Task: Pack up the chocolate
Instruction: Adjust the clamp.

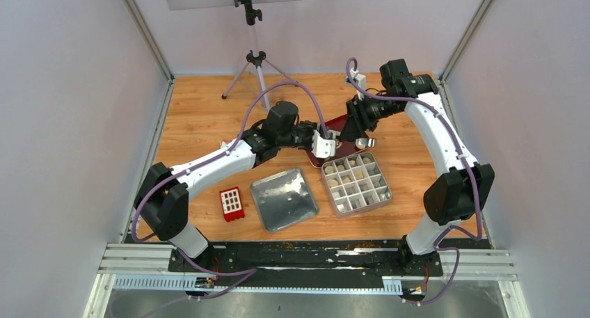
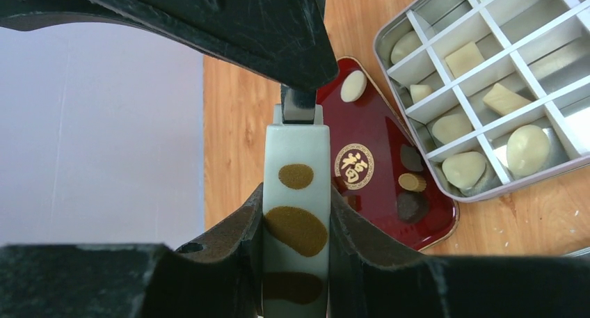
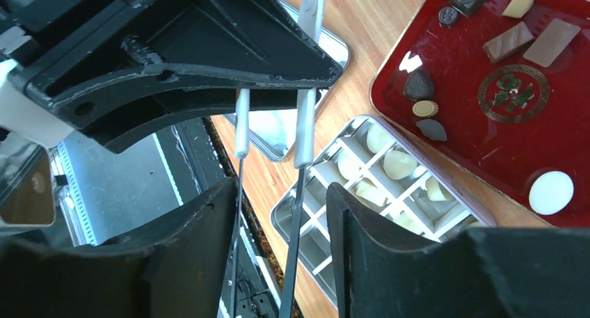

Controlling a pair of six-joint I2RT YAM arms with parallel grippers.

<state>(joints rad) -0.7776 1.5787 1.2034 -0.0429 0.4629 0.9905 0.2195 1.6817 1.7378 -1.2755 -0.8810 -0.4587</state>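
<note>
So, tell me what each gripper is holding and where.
Left gripper: a white tool with brown spots, pinched on its long edges near one end. Right gripper: metal tongs, its two thin arms between the half-open jaws.

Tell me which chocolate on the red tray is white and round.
The cream-white disc lying alone near a corner of the red tray; the others there are brown, or pale but angular.

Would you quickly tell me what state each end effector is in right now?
Left end effector: closed on a white, brown-spotted tool handle.
Right end effector: half open around metal tongs.
</note>
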